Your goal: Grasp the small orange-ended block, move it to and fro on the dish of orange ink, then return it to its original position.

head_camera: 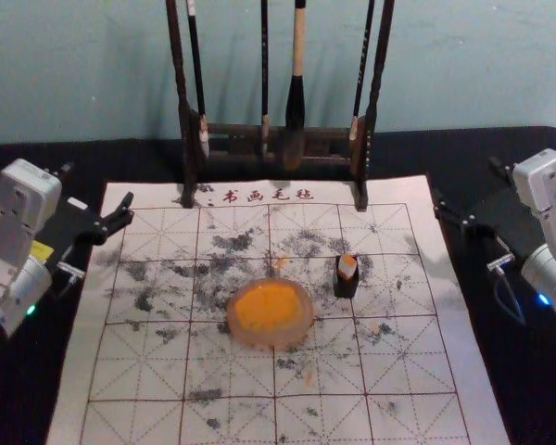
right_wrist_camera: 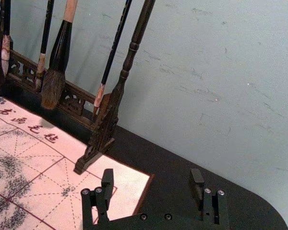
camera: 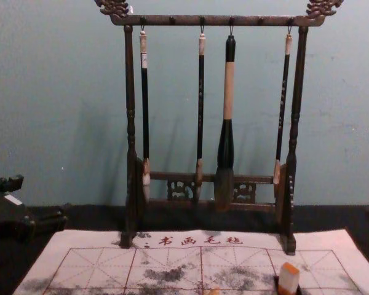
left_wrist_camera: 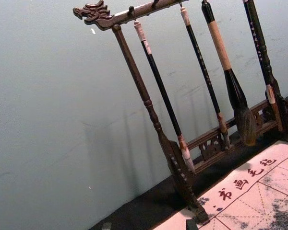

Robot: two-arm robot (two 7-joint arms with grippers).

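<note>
Head view shows my left gripper [head_camera: 97, 187] and right gripper [head_camera: 465, 181], both spread open, flanking the mat [head_camera: 480, 408], with the orange-ended block [head_camera: 347, 267] right of the dish [head_camera: 271, 338].

The left gripper [head_camera: 100, 184] and right gripper [head_camera: 465, 180] hovered at opposite sides, each with its fingers spread apart.

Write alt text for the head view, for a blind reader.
A dish of orange ink and, right of it, an orange-ended block in a black holder sit on a gridded mat, a brush rack behind; left hand and right hand, both open, flank it.
</note>
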